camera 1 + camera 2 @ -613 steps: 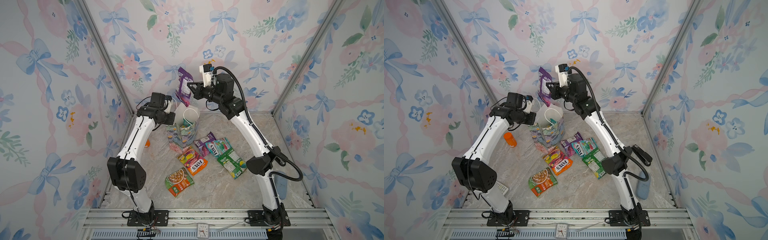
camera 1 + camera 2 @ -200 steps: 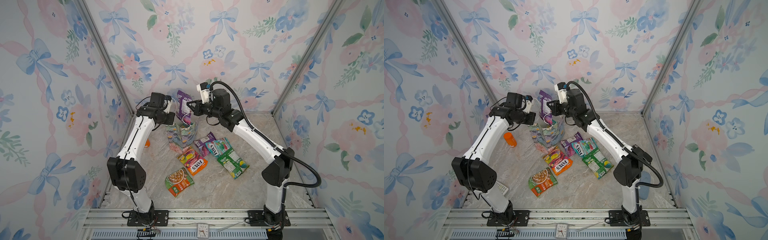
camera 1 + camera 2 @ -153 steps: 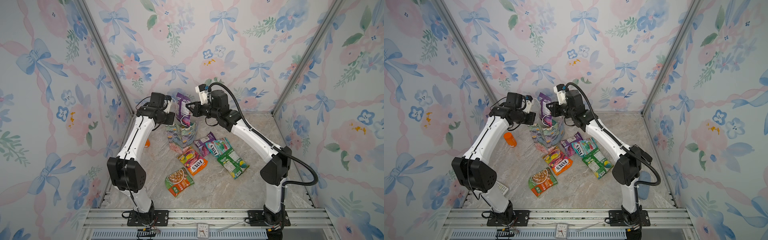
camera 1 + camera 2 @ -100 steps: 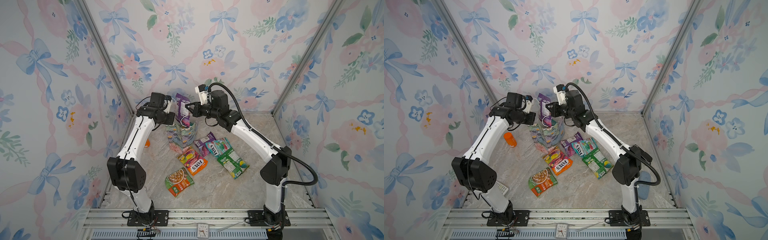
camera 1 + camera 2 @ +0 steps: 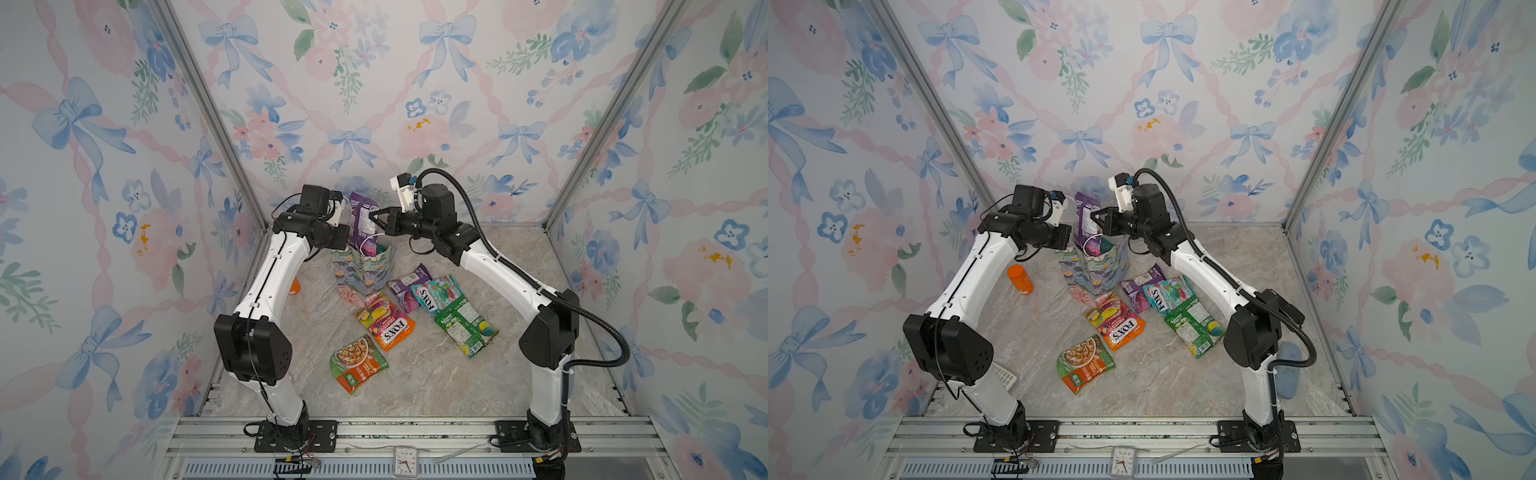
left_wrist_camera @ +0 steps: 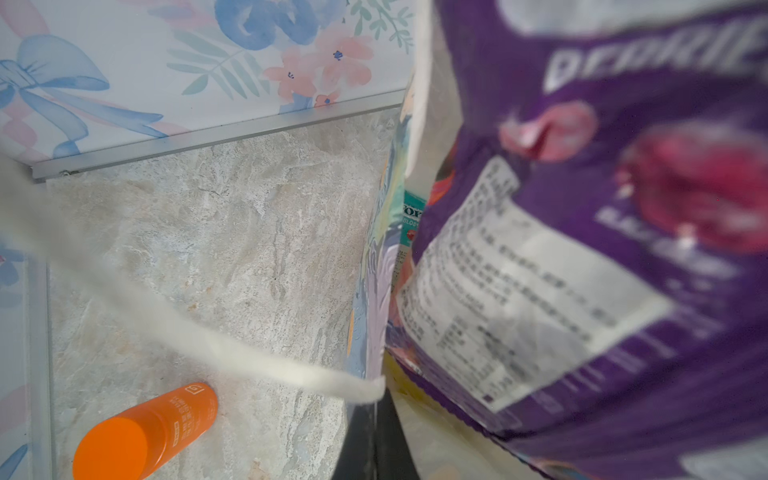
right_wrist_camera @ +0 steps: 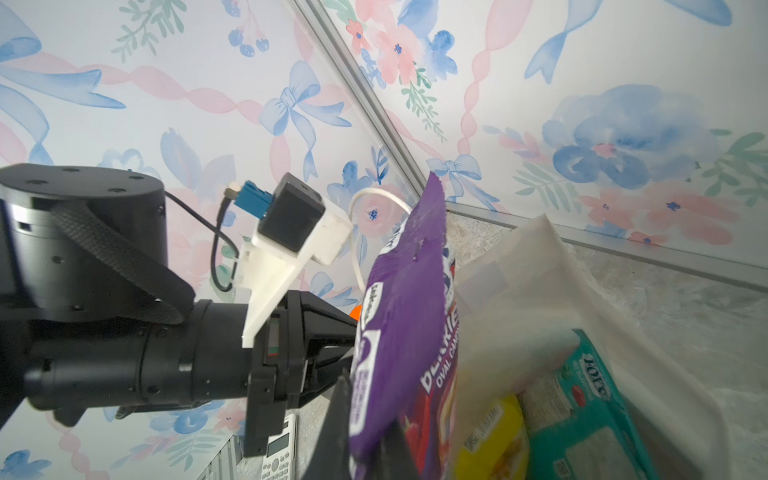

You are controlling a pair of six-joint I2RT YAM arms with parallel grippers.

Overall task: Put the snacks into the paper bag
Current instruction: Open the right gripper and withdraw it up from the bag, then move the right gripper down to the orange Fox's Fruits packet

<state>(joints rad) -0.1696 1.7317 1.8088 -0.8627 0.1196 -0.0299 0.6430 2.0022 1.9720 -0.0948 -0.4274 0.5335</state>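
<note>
Right wrist: right pincer [image 7: 365,436] clamps purple packet [image 7: 399,324], seemingly inside bag [image 7: 519,291].

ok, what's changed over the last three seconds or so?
The right gripper, still shut on the purple packet, came down from high above the paper bag; the packet's lower end is now in the bag's mouth. Nothing let go. The left gripper still holds the bag's rim; the loose packets on the table haven't moved.

One packet [image 5: 362,219] upright in the paper bag [image 5: 360,272], other packets [image 5: 388,325] on the table [image 5: 436,376] before it, bottle [image 5: 1020,280] left of it.
</note>
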